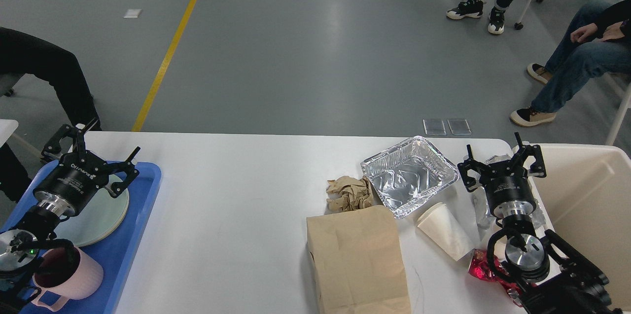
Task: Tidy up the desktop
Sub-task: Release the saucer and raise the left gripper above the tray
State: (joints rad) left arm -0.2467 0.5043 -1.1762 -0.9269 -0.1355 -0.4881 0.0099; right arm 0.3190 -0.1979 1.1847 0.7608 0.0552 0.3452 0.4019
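Observation:
The white desktop (236,215) fills the lower part of the head view. On its right half lie a flat brown paper bag (357,257), a crumpled brown paper wad (349,193), an empty foil tray (409,176), a tipped white paper cup (446,230) and a red wrapper (480,267). My right gripper (503,163) stands open near the far right corner, over clear crumpled plastic (480,203). My left gripper (91,149) is open above the far end of the blue tray (133,225), holding nothing.
The blue tray holds pale green plates (101,218) and a pink mug (69,274). A beige bin (586,205) stands right of the table. Seated people's legs (567,77) are beyond the far edge, and a dark-clad person (44,72) at the left.

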